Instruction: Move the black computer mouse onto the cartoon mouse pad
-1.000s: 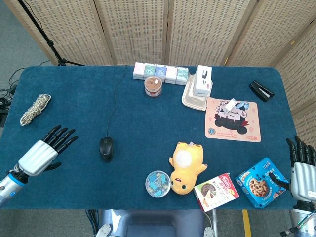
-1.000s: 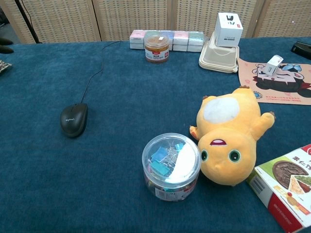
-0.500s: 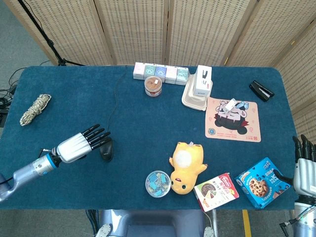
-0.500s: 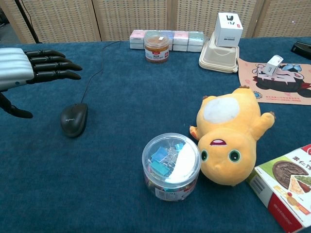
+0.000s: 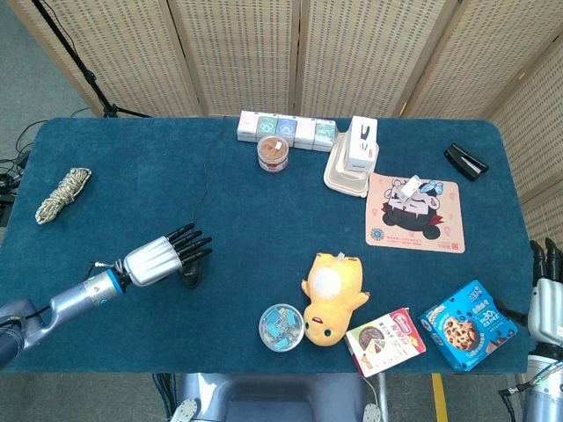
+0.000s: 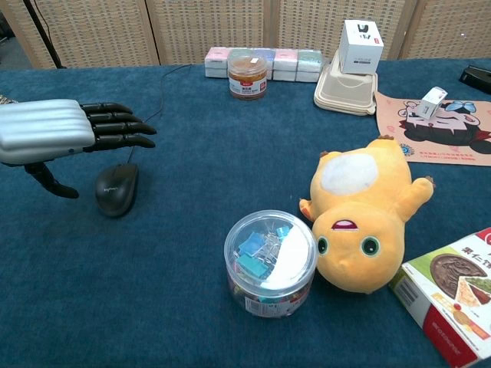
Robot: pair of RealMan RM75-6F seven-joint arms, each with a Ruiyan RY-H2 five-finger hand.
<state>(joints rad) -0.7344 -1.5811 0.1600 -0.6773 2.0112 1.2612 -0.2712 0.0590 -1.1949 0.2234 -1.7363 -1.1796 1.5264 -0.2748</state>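
Note:
The black computer mouse (image 6: 116, 188) lies on the blue table, its cord running back toward the far edge; in the head view my left hand hides part of it (image 5: 191, 276). My left hand (image 5: 164, 257) (image 6: 73, 134) hovers just above and left of the mouse, fingers stretched out and apart, holding nothing. The cartoon mouse pad (image 5: 413, 214) (image 6: 453, 126) lies at the right rear with a small white item on it. My right hand (image 5: 546, 299) shows at the right edge of the head view, fingers up and apart, empty.
A yellow plush toy (image 5: 332, 292), a clear tub of clips (image 5: 281, 327), a snack box (image 5: 385, 339) and a blue cookie box (image 5: 464, 323) sit near the front. A jar (image 5: 274, 155), small boxes (image 5: 286, 131), a white box on a container (image 5: 355, 156), a stapler (image 5: 465, 161) and a rope coil (image 5: 63, 194) lie around.
My left hand has swept right from the table's left front to just over the mouse. My right hand has sunk slightly toward the lower right edge.

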